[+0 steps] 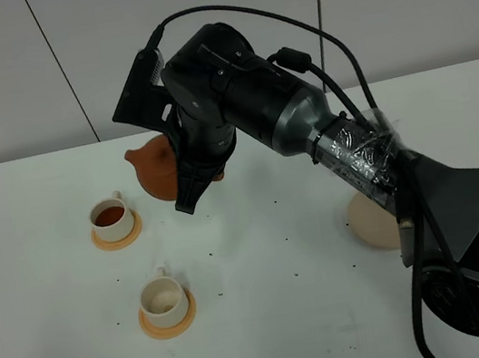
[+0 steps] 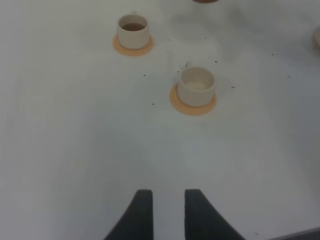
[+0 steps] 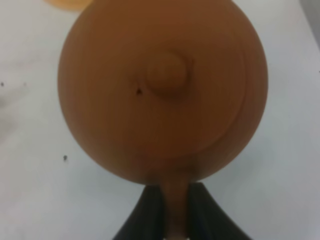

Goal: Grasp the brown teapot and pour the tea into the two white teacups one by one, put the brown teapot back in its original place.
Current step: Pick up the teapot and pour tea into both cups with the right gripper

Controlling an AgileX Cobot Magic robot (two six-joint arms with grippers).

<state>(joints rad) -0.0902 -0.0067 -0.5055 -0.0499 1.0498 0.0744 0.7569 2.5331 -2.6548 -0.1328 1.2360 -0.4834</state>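
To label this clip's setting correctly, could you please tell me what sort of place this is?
Probably a robotics lab or test room: a white table against a plain panelled wall, and a robot arm holding a teapot near two cups.

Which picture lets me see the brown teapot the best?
The right wrist view: the brown teapot fills it, lid knob showing, handle pinched in the right end effector. In the exterior high view the arm hides most of it, leaving the spout side. The left wrist view catches just a sliver at the edge.
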